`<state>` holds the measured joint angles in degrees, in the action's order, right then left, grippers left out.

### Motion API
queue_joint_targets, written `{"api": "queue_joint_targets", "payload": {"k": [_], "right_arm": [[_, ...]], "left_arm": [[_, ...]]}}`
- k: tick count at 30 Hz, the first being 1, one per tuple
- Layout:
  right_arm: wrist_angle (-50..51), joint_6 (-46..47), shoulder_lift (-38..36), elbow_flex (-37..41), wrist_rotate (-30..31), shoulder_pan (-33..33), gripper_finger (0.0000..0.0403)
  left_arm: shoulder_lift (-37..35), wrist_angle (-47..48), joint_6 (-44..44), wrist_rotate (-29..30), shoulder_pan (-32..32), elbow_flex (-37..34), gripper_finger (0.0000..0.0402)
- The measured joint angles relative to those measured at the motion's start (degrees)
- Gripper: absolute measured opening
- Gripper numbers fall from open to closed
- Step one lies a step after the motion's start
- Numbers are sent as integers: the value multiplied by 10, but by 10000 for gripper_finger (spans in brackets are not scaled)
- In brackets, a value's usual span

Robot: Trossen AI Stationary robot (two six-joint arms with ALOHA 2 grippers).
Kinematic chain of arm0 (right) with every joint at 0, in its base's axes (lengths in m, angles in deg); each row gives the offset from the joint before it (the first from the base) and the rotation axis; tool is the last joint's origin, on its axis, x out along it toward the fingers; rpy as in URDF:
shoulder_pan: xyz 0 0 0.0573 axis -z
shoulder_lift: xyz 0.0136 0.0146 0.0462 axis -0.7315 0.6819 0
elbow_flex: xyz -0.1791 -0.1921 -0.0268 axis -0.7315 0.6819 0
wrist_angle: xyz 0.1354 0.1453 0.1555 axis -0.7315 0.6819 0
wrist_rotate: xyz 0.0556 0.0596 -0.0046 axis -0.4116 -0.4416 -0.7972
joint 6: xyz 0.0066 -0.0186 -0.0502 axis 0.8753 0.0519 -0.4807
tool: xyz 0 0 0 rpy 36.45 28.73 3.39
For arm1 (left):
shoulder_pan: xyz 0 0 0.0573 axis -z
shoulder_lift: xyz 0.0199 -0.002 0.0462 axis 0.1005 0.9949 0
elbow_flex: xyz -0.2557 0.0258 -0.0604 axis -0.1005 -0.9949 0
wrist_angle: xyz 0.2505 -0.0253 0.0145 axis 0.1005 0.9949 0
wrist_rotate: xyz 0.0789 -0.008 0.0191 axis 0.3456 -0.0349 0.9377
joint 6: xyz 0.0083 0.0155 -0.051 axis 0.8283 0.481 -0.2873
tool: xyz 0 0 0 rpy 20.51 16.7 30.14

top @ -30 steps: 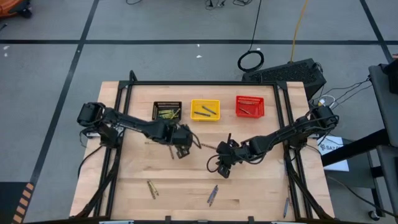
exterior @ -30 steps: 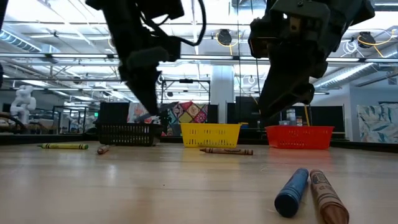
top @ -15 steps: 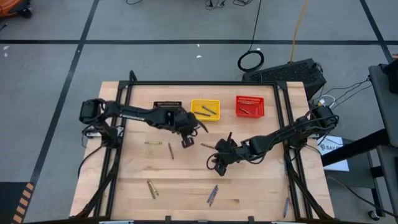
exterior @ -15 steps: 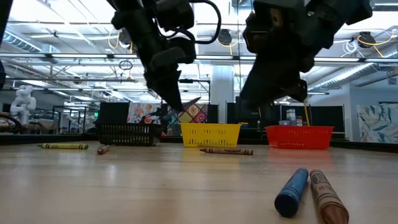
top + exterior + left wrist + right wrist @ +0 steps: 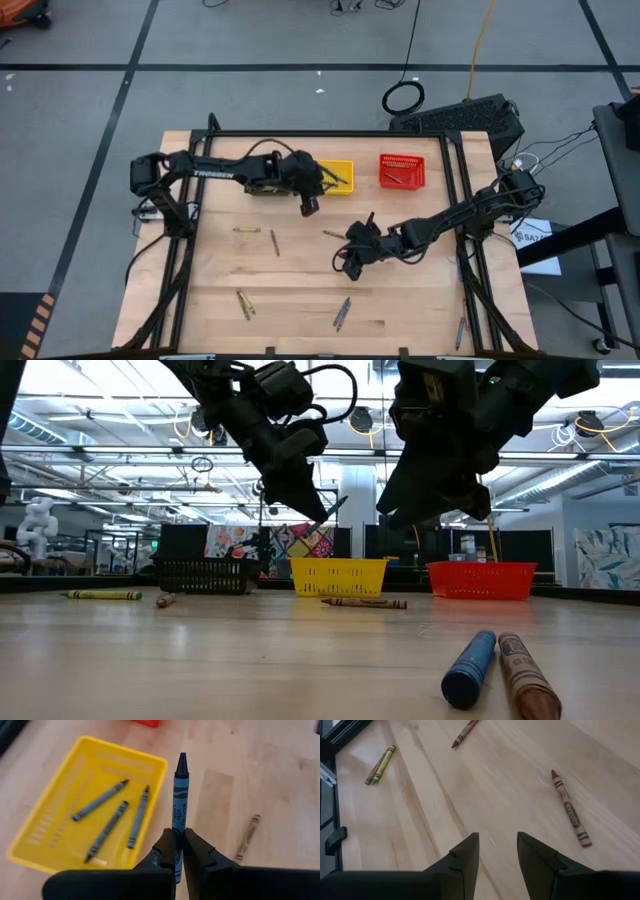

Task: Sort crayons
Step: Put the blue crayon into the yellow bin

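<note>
Blue crayon pinched in left gripper jaws beside yellow basket, right gripper jaws spread

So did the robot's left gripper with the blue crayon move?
Yes. In the high view the left gripper, shut on the blue wax crayon, has moved away from the loose crayons toward the yellow mesh basket, now at its near edge.

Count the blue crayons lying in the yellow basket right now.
3. All lie side by side on the floor of the yellow basket: one, the next, the third. A fourth blue crayon is held in the left gripper, not in the basket.
</note>
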<state>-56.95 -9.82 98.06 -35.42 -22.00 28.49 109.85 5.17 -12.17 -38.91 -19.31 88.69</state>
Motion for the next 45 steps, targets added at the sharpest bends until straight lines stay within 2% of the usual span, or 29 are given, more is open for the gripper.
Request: {"api": "queue_joint_targets", "payload": {"k": [10,20,27,36,45], "right_arm": [[0,4,0,0,15,0,121],[0,21,0,0,15,0,121],[-2,21,0,0,15,0,121],[-4,21,0,0,15,0,121],[-4,20,0,0,15,0,121]], "left_arm": [[0,-26,57,-30,-59,0,10],[19,-53,89,-41,-83,0,30],[40,-81,113,-63,-86,1,32],[41,-79,128,-63,-86,0,32],[41,-135,129,-59,-76,0,32]]}}
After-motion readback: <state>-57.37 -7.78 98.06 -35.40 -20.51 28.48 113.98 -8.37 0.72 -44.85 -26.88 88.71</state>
